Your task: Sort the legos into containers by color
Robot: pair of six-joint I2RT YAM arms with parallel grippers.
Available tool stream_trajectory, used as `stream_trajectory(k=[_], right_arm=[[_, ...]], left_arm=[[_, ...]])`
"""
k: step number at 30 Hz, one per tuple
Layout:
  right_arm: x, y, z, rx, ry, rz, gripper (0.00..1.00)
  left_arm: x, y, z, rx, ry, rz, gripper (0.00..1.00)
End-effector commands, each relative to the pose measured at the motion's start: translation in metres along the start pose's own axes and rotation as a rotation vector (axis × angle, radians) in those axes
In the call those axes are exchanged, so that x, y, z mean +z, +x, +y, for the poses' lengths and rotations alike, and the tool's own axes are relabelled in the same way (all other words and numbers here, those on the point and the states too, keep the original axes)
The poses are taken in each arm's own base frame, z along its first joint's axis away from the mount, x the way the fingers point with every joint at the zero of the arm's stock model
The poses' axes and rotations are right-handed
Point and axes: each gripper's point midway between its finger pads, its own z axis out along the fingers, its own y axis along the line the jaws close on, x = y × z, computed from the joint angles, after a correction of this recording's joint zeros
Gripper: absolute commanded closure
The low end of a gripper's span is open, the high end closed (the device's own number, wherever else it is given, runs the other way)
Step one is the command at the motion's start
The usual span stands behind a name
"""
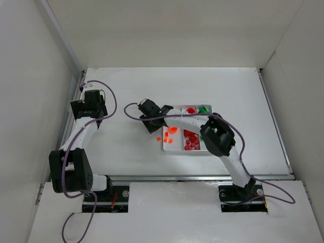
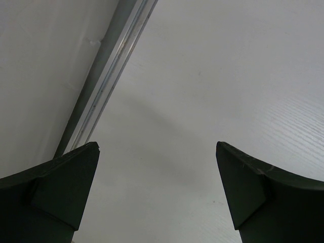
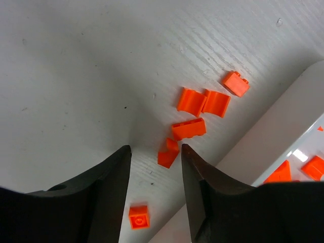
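Observation:
My right gripper point(image 3: 154, 150) point(image 1: 153, 125) hangs open just above the table, left of the white tray point(image 1: 187, 152) point(image 3: 263, 136). One orange lego point(image 3: 167, 153) lies on the table between its fingertips, close to the right finger point(image 3: 195, 169), and is not gripped. Several more orange legos point(image 3: 191, 100) lie just beyond, and one orange lego point(image 3: 138, 216) lies under the jaws. In the tray, orange legos point(image 1: 172, 129) fill the left container, red legos point(image 1: 191, 140) the middle and green legos point(image 1: 204, 109) the right. My left gripper point(image 2: 157, 152) point(image 1: 90, 107) is open over bare table.
An aluminium rail point(image 2: 109, 86) runs along the table's left edge, close to my left gripper. White walls enclose the table on the left, back and right. My right arm's elbow point(image 1: 217, 134) hangs over the tray's near right part.

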Motion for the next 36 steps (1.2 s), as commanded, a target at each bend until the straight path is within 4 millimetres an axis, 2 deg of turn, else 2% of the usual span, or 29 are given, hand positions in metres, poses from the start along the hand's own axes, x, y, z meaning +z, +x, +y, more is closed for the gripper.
stream_trajectory(k=[1, 2, 4, 8, 9, 10, 14, 17, 20, 23, 24, 25, 27, 28, 30, 31, 33, 34, 36], right_arm=[[-0.006, -0.017, 0.003, 0.034, -0.008, -0.029, 0.51], [-0.008, -0.022, 0.001, 0.037, 0.007, -0.045, 0.52], [-0.003, -0.020, 0.000, 0.033, 0.021, -0.028, 0.55], [0.004, -0.007, 0.000, 0.025, 0.020, 0.009, 0.70], [0.001, -0.013, 0.000, 0.019, 0.016, -0.008, 0.74], [0.003, -0.006, 0.001, 0.016, 0.010, 0.008, 0.74], [-0.008, -0.015, 0.000, 0.022, 0.004, -0.021, 0.74], [-0.009, -0.012, 0.002, 0.004, -0.016, -0.018, 0.74], [-0.008, -0.006, 0.009, 0.002, -0.054, 0.000, 0.90], [-0.021, -0.015, 0.017, 0.008, -0.111, -0.031, 0.99], [-0.024, -0.019, 0.017, 0.012, -0.116, -0.055, 1.00], [-0.039, -0.031, 0.019, 0.027, -0.137, -0.096, 1.00], [-0.055, -0.047, 0.018, 0.048, -0.142, -0.157, 1.00], [-0.072, -0.056, 0.016, 0.068, -0.151, -0.195, 1.00], [-0.086, -0.063, 0.011, 0.111, -0.134, -0.237, 1.00], [-0.092, -0.070, 0.001, 0.145, -0.131, -0.266, 1.00], [-0.103, -0.069, -0.014, 0.211, -0.112, -0.282, 1.00], [-0.101, -0.072, -0.036, 0.254, -0.061, -0.298, 1.00], [-0.097, -0.065, -0.060, 0.310, -0.001, -0.281, 1.00]], left_arm=[[-0.010, -0.027, 0.011, -0.064, -0.019, -0.069, 0.00], [-0.010, -0.027, 0.011, -0.064, -0.019, -0.069, 0.00], [-0.012, -0.029, 0.012, -0.068, -0.018, -0.077, 0.00], [-0.014, -0.031, 0.013, -0.073, -0.017, -0.085, 0.00], [-0.014, -0.031, 0.013, -0.073, -0.017, -0.085, 0.00], [-0.015, -0.029, 0.014, -0.067, -0.018, -0.075, 0.00], [-0.017, -0.031, 0.016, -0.072, -0.026, -0.083, 0.00], [-0.017, -0.031, 0.017, -0.063, -0.027, -0.083, 0.00], [-0.017, -0.031, 0.017, -0.063, -0.027, -0.083, 0.00], [-0.017, -0.031, 0.015, -0.062, -0.018, -0.083, 0.00], [-0.019, -0.033, 0.014, -0.066, -0.008, -0.090, 0.00], [-0.019, -0.033, 0.014, -0.067, -0.008, -0.090, 0.00], [-0.021, -0.035, 0.016, -0.072, -0.007, -0.099, 0.00], [-0.021, -0.035, 0.016, -0.072, -0.007, -0.099, 0.00], [-0.021, -0.035, 0.016, -0.072, -0.007, -0.099, 0.00], [-0.021, -0.035, 0.014, -0.071, 0.002, -0.099, 0.00], [-0.024, -0.037, 0.015, -0.076, 0.003, -0.106, 0.00], [-0.024, -0.037, 0.015, -0.076, 0.003, -0.106, 0.00], [-0.025, -0.037, 0.016, -0.080, 0.004, -0.114, 0.00]])
